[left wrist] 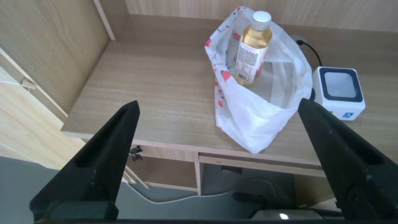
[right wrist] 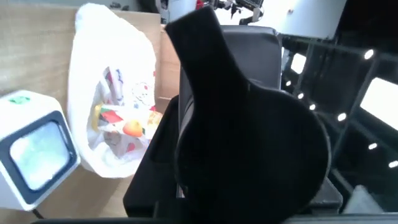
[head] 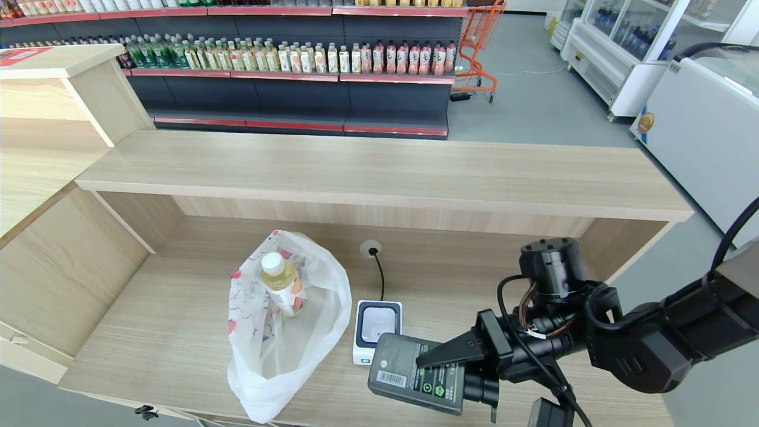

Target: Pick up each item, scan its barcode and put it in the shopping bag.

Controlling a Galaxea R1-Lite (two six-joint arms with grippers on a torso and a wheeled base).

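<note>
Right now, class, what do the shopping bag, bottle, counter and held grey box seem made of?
Shopping bag: thin plastic film, likely; translucent, crinkled, glossy.
Bottle: clear plastic, probably; amber drink shows through.
Counter: matte wood-look board, perhaps laminate; straight pale grain.
Grey box: matte casing, maybe plastic; stickers on it.

The shopping bag point(head: 261, 379) leaves the lower half of the bottle point(head: 278, 276) in view.

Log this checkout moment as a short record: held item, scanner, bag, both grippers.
held item: dark grey pack, barcode label up, lifted close by the scanner
scanner: white box on the counter, beside the bag
bag: white plastic, open, a bottle standing inside
right gripper: jaws shut on pack
left gripper: jaws open, empty, above the counter's near edge
</note>
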